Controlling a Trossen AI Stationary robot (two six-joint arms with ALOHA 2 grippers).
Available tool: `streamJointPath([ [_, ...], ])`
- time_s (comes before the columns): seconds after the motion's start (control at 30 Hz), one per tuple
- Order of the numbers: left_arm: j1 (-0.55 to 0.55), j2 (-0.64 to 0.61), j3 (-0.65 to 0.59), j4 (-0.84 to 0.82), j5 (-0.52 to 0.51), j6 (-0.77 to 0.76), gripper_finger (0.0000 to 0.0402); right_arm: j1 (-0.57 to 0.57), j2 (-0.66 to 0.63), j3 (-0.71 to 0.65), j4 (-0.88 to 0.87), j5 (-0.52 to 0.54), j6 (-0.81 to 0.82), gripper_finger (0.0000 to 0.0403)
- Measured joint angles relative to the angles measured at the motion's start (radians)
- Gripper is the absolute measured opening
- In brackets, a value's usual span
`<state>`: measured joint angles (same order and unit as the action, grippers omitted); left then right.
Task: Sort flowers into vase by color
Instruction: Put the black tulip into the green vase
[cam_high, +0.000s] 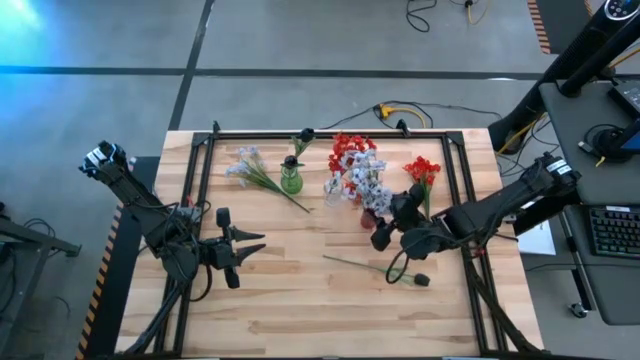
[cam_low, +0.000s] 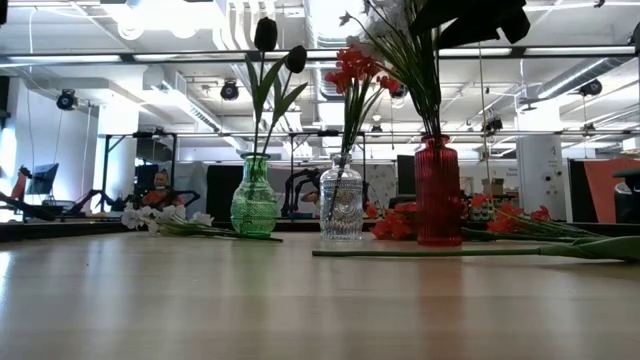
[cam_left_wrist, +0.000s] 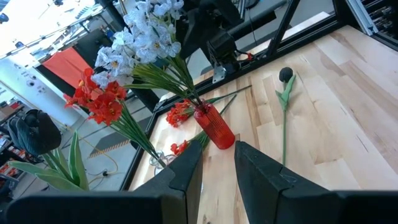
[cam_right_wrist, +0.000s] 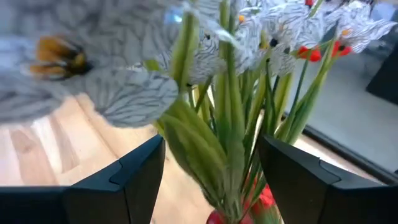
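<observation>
Three vases stand in a row near the far edge. The green vase holds dark buds, the clear vase holds red blossoms, and the red vase holds pale blue-white blossoms. My right gripper is open just above the red vase, a finger on either side of the pale spray's green stems with a gap to each. My left gripper is nearly closed over bare table at the left. One dark-bud flower, a pale spray and two red sprays lie flat on the table.
A black rail frame runs round the tabletop's far and side edges. The lying dark-bud stem sits just on the near side of the red vase. Bare wood spreads across the near half of the table. Cables lie beyond the far edge.
</observation>
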<state>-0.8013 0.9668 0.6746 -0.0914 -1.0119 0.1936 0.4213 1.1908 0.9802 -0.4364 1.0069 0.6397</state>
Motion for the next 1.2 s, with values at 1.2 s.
streamJointPath([
  [1.2, 0.0, 0.0, 0.0, 0.001, 0.0, -0.019, 0.0077, 0.004, 0.002, 0.324, -0.658, -0.387, 0.422, 0.0233],
])
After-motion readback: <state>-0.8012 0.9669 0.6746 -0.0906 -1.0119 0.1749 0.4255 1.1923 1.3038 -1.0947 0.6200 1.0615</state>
